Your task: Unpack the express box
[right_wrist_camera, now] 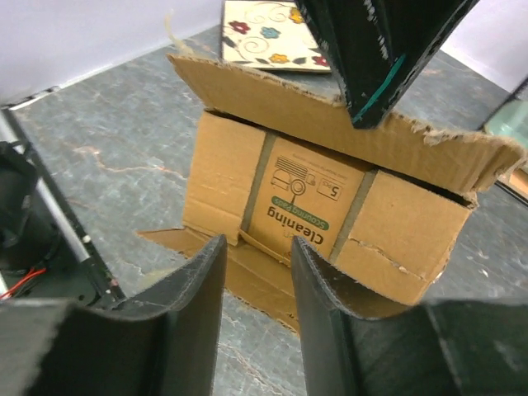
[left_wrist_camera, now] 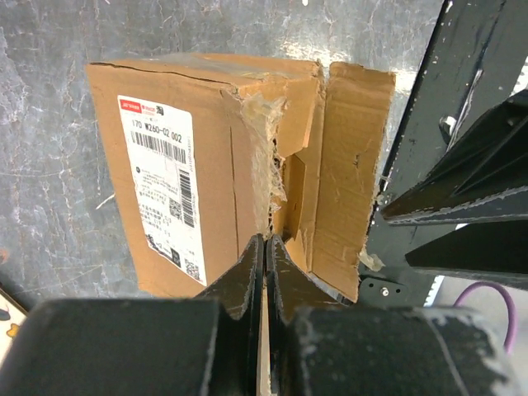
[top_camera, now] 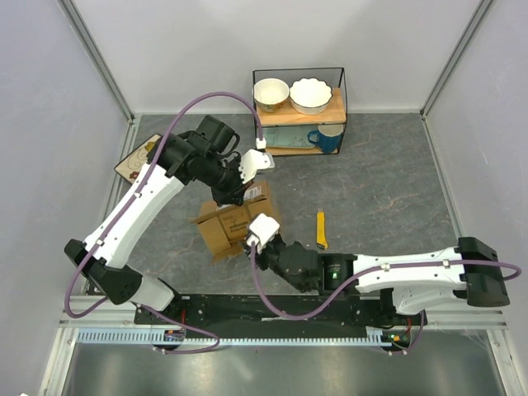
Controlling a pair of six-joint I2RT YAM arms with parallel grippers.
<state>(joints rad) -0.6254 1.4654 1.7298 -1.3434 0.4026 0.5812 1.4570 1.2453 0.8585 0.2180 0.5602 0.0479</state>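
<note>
The express box point(top_camera: 224, 227), a brown carton with a white label point(left_wrist_camera: 165, 190) and torn clear tape, hangs in the air above mid-table, held up by my left gripper, with its flaps open. My left gripper point(left_wrist_camera: 266, 239) is shut on the thin edge of its upper flap point(right_wrist_camera: 272, 107), above the box point(top_camera: 232, 195). Inside the opening shows a smaller brown package point(right_wrist_camera: 330, 206) printed "Cleaning Scouring Pads". My right gripper point(right_wrist_camera: 257, 243) stands open just before the opening, over the lower flap point(right_wrist_camera: 247, 280) that hangs above the table, with nothing between its fingers. It sits at the box's near right corner point(top_camera: 254, 241).
A yellow utility knife point(top_camera: 321, 229) lies on the table right of the box. A wire rack point(top_camera: 342, 107) at the back holds two bowls and a blue mug point(top_camera: 328, 139). A flower-patterned board point(top_camera: 138, 157) lies at the far left. Walls enclose the table.
</note>
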